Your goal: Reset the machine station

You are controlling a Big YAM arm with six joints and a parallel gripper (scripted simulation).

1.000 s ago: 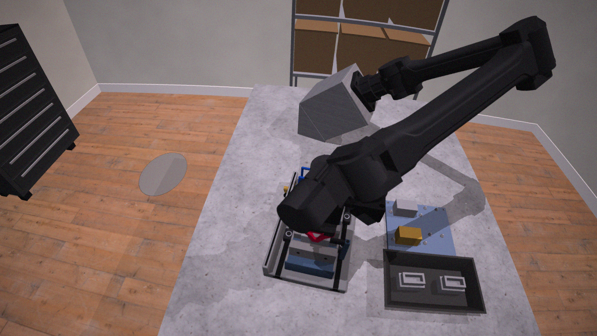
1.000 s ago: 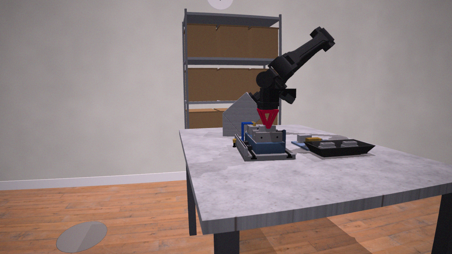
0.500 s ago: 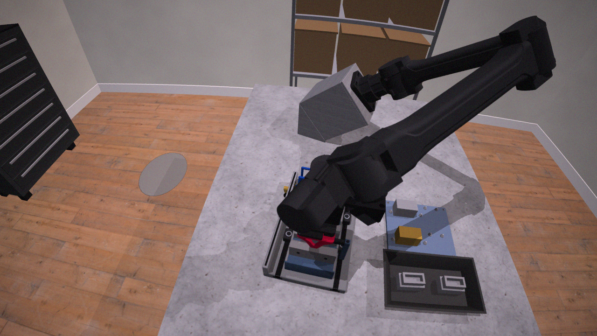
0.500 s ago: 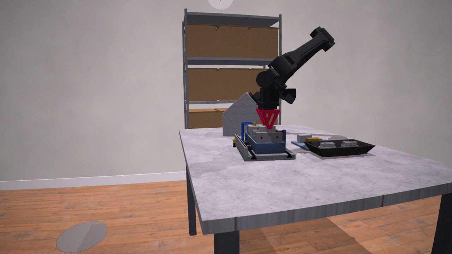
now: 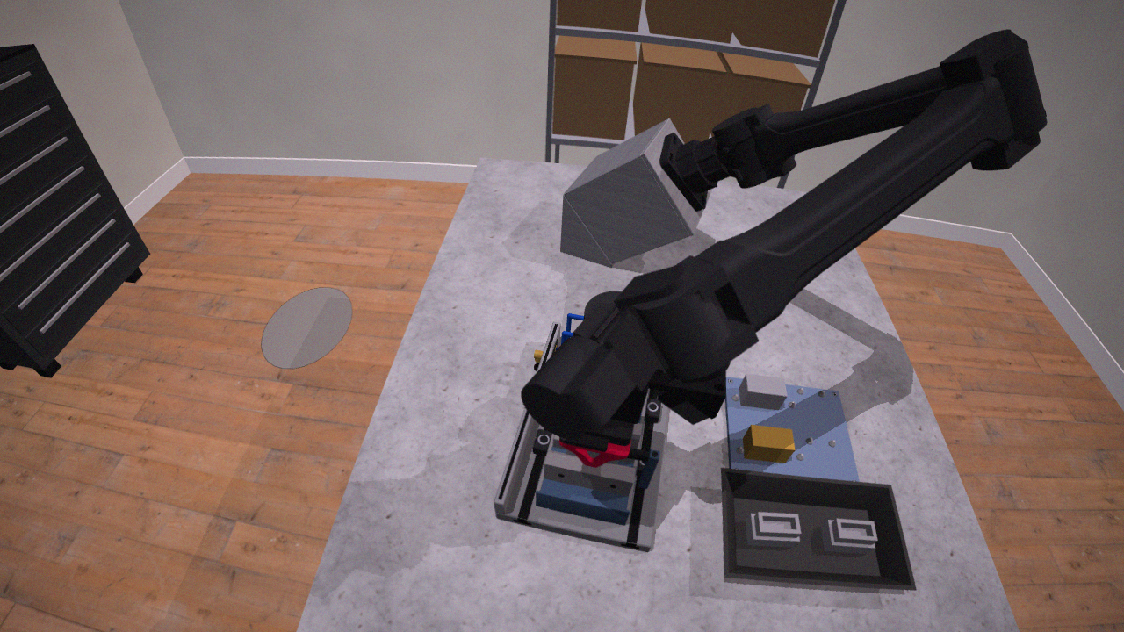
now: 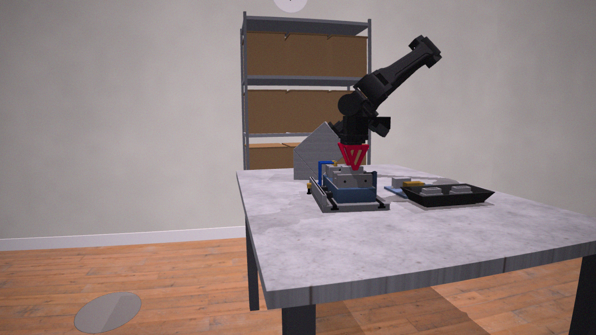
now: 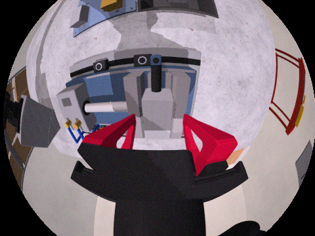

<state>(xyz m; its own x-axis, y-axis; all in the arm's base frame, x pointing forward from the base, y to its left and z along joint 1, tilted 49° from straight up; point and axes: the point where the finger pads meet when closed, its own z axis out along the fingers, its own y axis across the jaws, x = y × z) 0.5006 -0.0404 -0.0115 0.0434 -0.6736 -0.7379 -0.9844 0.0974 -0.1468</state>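
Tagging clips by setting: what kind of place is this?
Likely a small machine-shop workcell: a vise on a stone-look table, a pinned infeed plate with blanks beside an outfeed tray, a black drawer cabinet, and a rack of boxes behind.

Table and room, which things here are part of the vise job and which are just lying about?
Job:
- open red gripper
- gray aluminum blank in blue vise
- blue pinned infeed plate, with gray blank and yellow brass blank
- black outfeed tray, two pocketed parts

Lying about:
- shelf rack
- black drawer cabinet
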